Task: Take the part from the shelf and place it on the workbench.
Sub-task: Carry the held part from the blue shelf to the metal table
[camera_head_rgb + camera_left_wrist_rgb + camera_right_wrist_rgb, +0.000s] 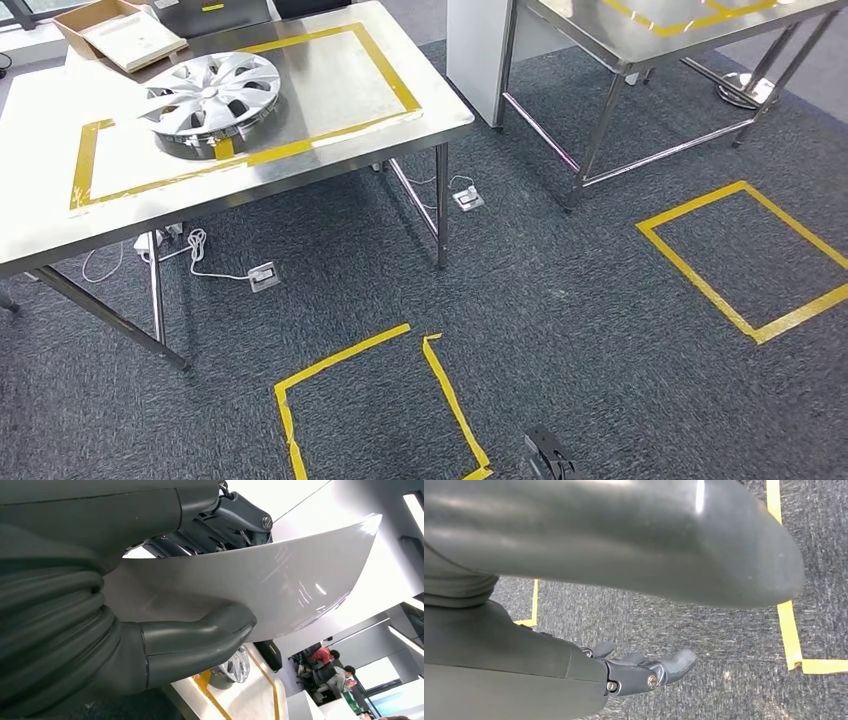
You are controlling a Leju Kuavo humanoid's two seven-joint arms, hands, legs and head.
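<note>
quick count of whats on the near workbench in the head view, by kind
wheel cover: 1
cardboard box: 1
yellow tape rectangle: 1
total: 3

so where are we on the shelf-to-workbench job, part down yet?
Not yet. Done: the pick, judging by the left hand gripping a glossy grey panel between thumb and fingers. In hand: the carry; the workbench with its yellow-taped zone lies ahead in the head view, a wheel cover already on it. Left: placing the panel there. The right hand hangs over the carpet, holding nothing.
</note>
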